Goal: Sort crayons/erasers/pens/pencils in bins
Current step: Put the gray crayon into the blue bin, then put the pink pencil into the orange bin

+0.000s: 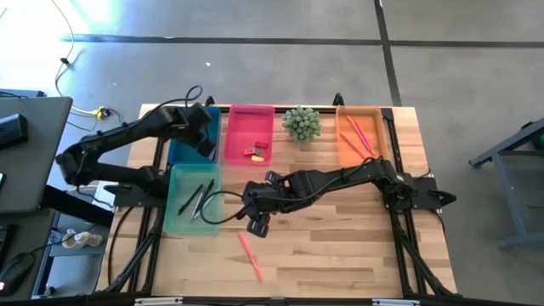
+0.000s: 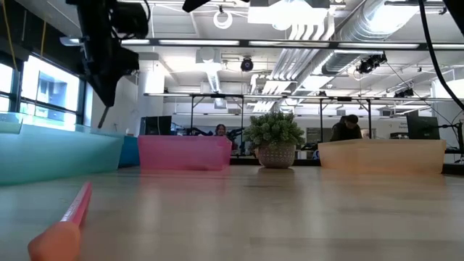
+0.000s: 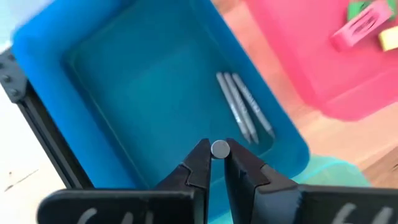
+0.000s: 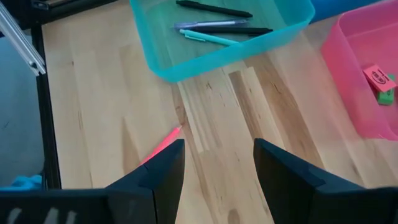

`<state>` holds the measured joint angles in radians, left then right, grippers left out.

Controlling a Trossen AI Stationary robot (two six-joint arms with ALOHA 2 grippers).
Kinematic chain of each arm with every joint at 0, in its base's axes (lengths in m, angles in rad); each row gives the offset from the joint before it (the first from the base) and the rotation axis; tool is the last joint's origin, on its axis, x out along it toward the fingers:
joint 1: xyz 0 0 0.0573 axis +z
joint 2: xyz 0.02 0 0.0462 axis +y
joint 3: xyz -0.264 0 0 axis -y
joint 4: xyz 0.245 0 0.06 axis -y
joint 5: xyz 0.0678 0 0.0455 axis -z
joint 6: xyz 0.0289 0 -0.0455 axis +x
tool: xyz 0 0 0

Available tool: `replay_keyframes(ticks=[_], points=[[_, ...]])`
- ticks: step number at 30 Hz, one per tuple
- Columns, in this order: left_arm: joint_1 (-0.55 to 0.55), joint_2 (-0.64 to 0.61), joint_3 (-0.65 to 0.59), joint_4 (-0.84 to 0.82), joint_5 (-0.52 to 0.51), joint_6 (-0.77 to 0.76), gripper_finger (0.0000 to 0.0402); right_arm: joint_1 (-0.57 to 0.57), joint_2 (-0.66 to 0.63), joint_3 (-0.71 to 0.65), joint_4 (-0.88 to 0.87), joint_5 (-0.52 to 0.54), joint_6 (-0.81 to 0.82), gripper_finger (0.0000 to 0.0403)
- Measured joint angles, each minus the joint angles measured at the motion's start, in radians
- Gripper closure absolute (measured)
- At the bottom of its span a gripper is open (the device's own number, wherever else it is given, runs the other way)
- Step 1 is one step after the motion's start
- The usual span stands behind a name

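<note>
Right gripper [image 4: 217,165], jaws wide, nears a light, stiff pencil [image 1: 250,256] (best pinched mid-shaft); left gripper [image 3: 216,163] clamps a grey stick [image 3: 220,149].

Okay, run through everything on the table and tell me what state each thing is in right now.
Left gripper: shut on a grey stick, above the blue bin.
Right gripper: open, empty, above the table.
Pink pencil: loose on the table.
Pink bin: holds erasers.

A round spiky green plant [image 1: 302,123] in a woven pot stands at the far edge of the wooden tabletop [image 1: 340,246], with a person [image 2: 346,129] seated in the room beyond.
</note>
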<state>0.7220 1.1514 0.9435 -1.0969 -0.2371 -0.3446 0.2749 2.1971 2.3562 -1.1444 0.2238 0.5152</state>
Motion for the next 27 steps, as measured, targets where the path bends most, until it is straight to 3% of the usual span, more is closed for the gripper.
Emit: replay_keyframes(ticks=[9,21,27], points=[[0.054,0.136,0.000,-0.005,0.057,0.034,0.0370,0.000,0.000,0.000,-0.047,0.000,0.001,0.0220],[0.085,0.175,0.000,-0.017,0.119,0.043,0.0253,0.000,0.000,0.000,-0.044,0.028,0.201,0.0220],[0.084,0.155,0.000,-0.047,0.205,0.094,0.0234,0.003,0.000,0.000,-0.017,0.030,0.273,0.0220]])
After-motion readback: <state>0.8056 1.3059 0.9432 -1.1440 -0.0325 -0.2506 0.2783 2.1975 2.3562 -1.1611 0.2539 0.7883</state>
